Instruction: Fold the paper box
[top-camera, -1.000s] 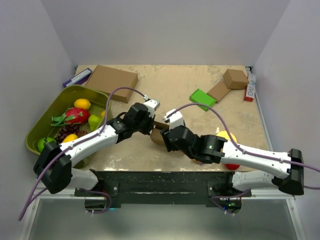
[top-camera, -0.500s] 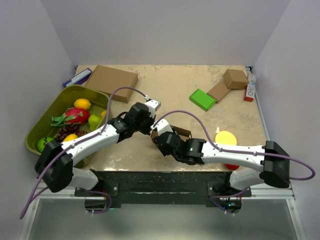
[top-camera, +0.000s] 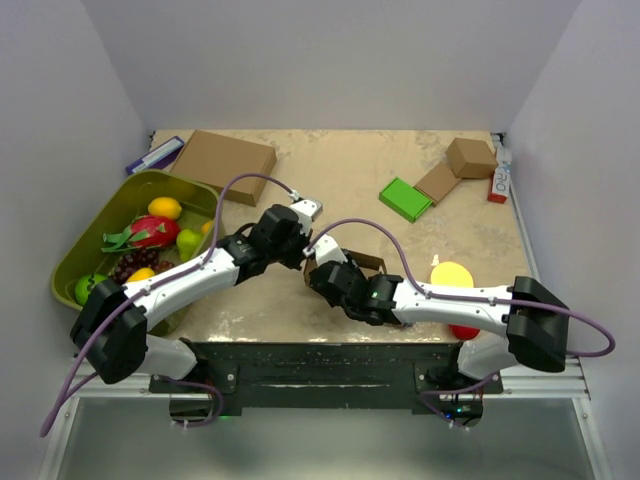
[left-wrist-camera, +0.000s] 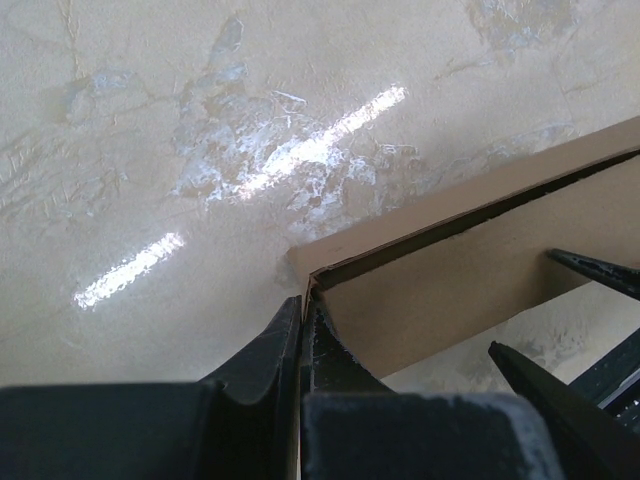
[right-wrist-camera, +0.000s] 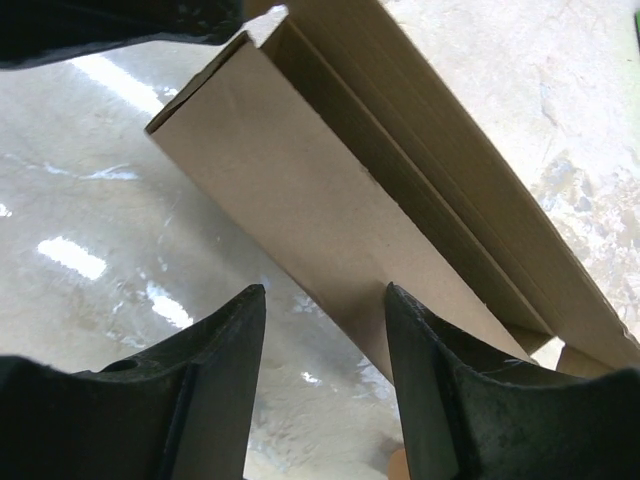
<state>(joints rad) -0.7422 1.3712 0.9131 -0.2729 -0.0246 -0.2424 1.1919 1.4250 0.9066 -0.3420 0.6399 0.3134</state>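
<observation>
The right gripper has swung left, jaws apart over the paper box, near centre of the table. The left gripper pinches its corner; best to close squarely on 1 wall.

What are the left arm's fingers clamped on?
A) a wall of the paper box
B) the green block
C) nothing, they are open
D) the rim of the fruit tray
A: in the left wrist view the left fingers are pinched shut with a thin edge of cardboard between them, at a corner of the paper box.
</observation>
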